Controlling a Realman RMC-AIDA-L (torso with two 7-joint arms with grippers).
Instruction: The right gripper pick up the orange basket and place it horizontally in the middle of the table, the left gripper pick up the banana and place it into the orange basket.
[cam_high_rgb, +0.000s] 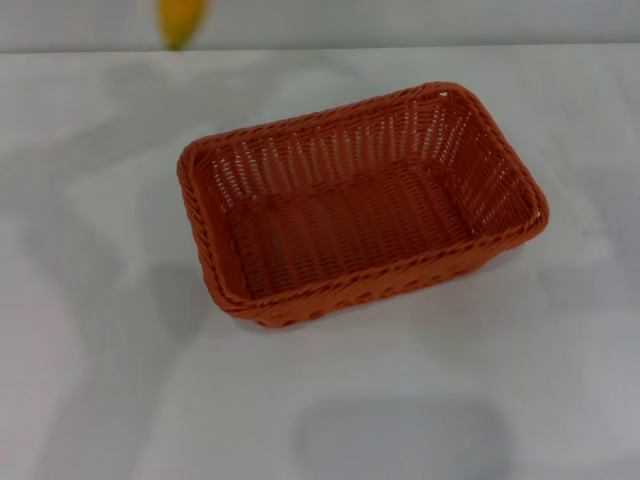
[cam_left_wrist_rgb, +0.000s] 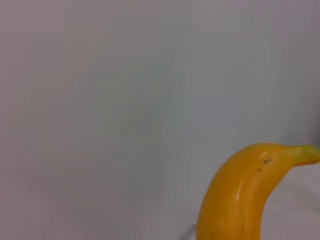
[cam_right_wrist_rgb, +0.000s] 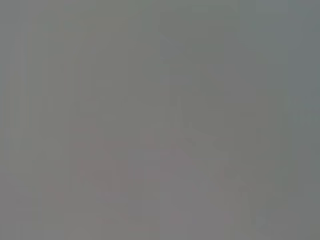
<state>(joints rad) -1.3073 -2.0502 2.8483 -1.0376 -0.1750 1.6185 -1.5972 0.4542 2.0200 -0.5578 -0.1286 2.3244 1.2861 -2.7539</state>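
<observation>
The orange basket (cam_high_rgb: 360, 205) lies on the white table (cam_high_rgb: 100, 380) near the middle, its long side running left to right and slightly slanted, and it holds nothing. A piece of the yellow banana (cam_high_rgb: 181, 20) shows at the top edge of the head view, left of the basket and beyond the table's far edge. The left wrist view shows the banana (cam_left_wrist_rgb: 245, 192) close up, curved, with its greenish stem tip toward the picture's right edge. Neither gripper shows in any view. The right wrist view is plain grey.
Soft shadows lie on the table in front of the basket and to its left. A pale wall runs along the far edge of the table (cam_high_rgb: 400, 45).
</observation>
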